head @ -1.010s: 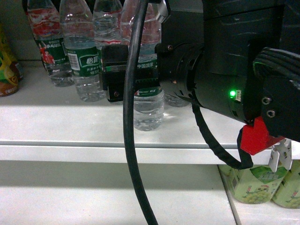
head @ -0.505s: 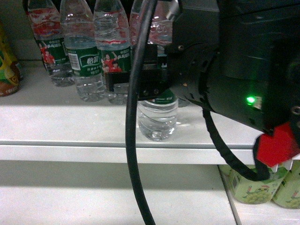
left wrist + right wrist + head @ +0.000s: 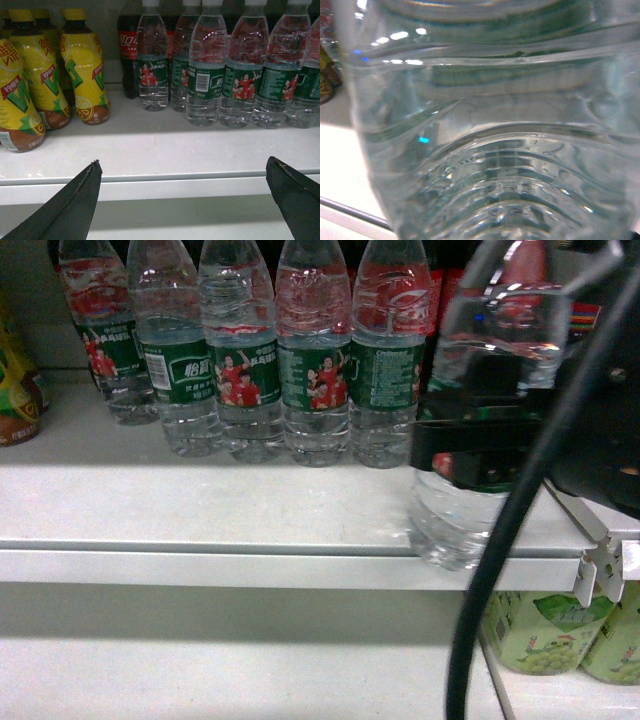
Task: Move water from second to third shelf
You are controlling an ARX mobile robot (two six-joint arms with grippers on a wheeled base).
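Note:
In the head view my right gripper (image 3: 470,455) is shut around the green label of the water (image 3: 455,525), a clear bottle held upright at the right. Its base hangs at the front edge of the white shelf (image 3: 200,510). That bottle's ribbed clear wall (image 3: 495,150) fills the right wrist view and hides the fingers there. My left gripper (image 3: 183,165) stands open in front of the shelf edge with nothing between its fingers. It does not show in the head view.
Several more green-label water bottles (image 3: 315,370) stand in a row at the shelf's back. Yellow drink bottles (image 3: 82,70) and a cola bottle (image 3: 129,50) stand to their left. Green drink bottles (image 3: 545,630) sit on the lower shelf at right. A black cable (image 3: 500,570) hangs in front.
My right arm has carried the water to the right and out toward the shelf's front edge. This uncovers the row of bottles behind it.

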